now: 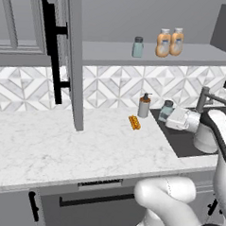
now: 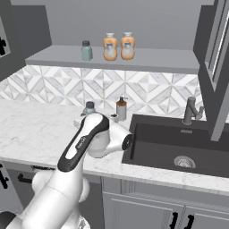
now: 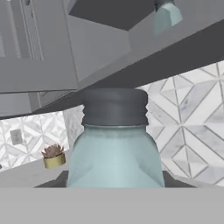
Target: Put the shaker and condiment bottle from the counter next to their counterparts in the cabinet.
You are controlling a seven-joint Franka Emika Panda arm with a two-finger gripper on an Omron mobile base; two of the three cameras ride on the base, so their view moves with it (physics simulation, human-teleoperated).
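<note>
Gripper [image 1: 170, 116] clamped on small teal-grey translucent shaker [image 3: 114, 148] with dark grey cap, held in the air above white marble counter [image 1: 61, 145], in front of grey pump dispenser [image 1: 144, 106]. Second identical shaker [image 1: 138, 47] on grey cabinet shelf [image 1: 151, 55], left of two orange-tan condiment bottles [image 1: 162, 43] standing together. Cabinet door [image 1: 73, 60] open.

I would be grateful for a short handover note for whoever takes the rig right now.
Gripper: holding the shaker in the air by the sink.
On the cabinet shelf: two condiment bottles side by side, and the second shaker a little apart from them.
Done: the bottle step looks finished.
Left: carry the shaker up to the shelf and set it beside the second shaker.
</note>
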